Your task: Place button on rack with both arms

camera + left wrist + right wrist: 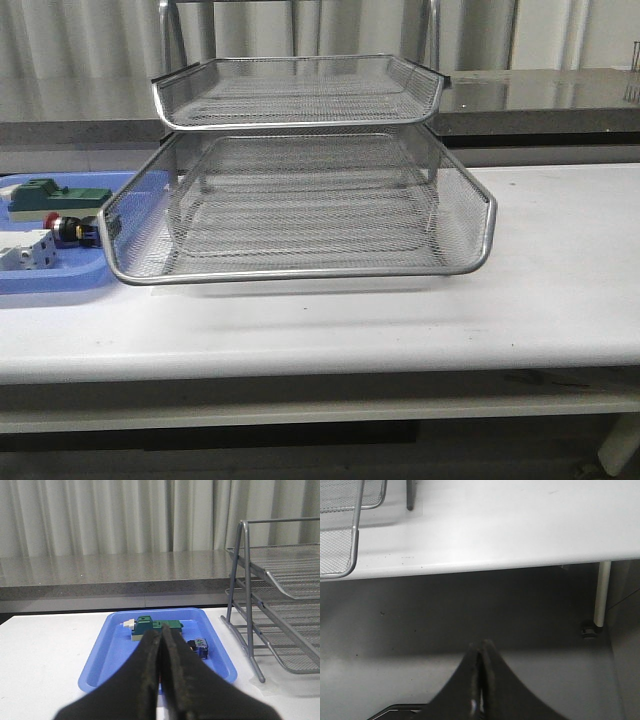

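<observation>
The button (64, 229), with a red cap and black body, lies in the blue tray (60, 282) at the table's left, between a green block (55, 193) and a white block (28, 254). In the left wrist view the button (198, 648) shows as a small dark part just beyond my left gripper (161, 631). That gripper is shut and empty, held level short of the tray's near side. The silver wire rack (300, 262) stands mid-table, its lower tier standing further forward than the top one. My right gripper (481, 644) is shut and empty, off the table's front edge with the floor behind it.
The green block (150, 626) lies at the far end of the blue tray (97, 672). The rack's legs and tiers (260, 630) stand just beside the tray. A rack corner (350, 540) and a white table leg (601, 595) show in the right wrist view. A grey ledge runs behind the table.
</observation>
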Motion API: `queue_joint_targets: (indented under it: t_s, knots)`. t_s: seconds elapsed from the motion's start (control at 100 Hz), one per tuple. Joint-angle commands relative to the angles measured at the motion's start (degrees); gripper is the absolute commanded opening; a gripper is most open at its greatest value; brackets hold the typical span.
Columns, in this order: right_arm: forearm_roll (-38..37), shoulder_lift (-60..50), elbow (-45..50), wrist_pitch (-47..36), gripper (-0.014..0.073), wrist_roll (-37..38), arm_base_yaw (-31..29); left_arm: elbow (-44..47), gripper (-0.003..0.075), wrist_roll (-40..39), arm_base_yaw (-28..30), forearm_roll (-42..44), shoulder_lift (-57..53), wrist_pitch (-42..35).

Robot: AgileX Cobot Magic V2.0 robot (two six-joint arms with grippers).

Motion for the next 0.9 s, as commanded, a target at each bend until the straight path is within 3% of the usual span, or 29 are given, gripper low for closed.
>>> queue_joint_targets:
  t_s: [0.0,0.21,0.42,0.89]
  knots:
    - [-0.8,0.1,-2.0,-2.7,-0.0070,0.0,0.0,2.6,0.0004,-0.6,0.1,-0.1,-2.0,-6.2]
    - [-0.8,0.1,-2.0,-2.7,-0.0070,0.0,0.0,0.2,0.0004,-0.6,0.1,-0.1,-1.7,-9.3]
    - [-0.8,0.1,-2.0,-2.7,-0.0070,0.0,0.0,-11.6,0.0004,-0.6,0.1,-1.5,4.7,4.1]
    - [-0.8,0.1,-2.0,-2.7,-0.0070,0.0,0.0,-45.9,0.0004,0.3,0.1,1.0,46.1,22.7]
